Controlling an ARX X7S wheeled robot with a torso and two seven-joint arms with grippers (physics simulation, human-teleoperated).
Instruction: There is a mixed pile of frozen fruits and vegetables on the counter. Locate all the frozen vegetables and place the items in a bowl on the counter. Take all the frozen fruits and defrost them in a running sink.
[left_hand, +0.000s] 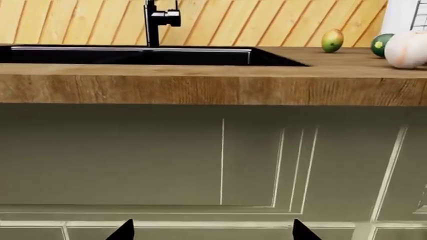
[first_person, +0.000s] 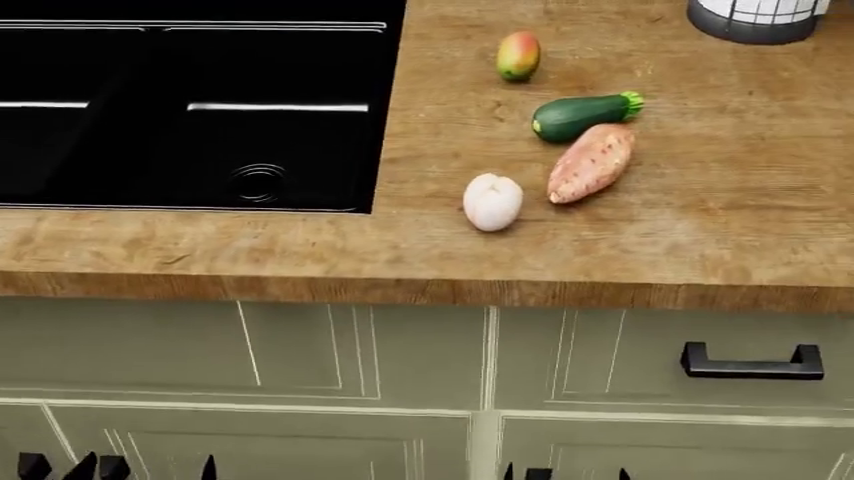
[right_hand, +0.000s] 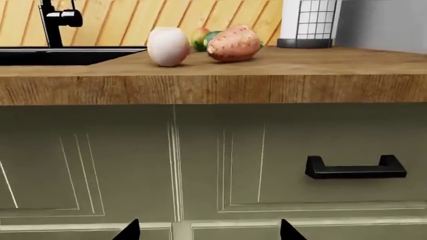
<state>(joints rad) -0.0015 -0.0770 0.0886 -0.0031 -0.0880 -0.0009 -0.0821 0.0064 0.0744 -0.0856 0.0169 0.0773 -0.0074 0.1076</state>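
On the wood counter (first_person: 400, 255) lie a dark-green zucchini (first_person: 582, 114), a reddish-orange sweet potato (first_person: 590, 163), a small mango (first_person: 518, 55) and a pale lobed fruit (first_person: 493, 201). The black double sink (first_person: 187, 110) is left of them, its faucet (left_hand: 155, 22) in the left wrist view. The bowl is out of view. My left gripper (left_hand: 212, 232) is open and empty, low before the cabinet under the sink. My right gripper (right_hand: 208, 231) is open and empty, low before the cabinet below the pale fruit (right_hand: 167, 46) and sweet potato (right_hand: 233, 44).
A white cylinder in a black wire grid (first_person: 754, 17) stands at the counter's back right. A black drawer handle (first_person: 750, 362) is on the cabinet front at the right. Green panelled cabinet doors (first_person: 360, 370) run under the counter.
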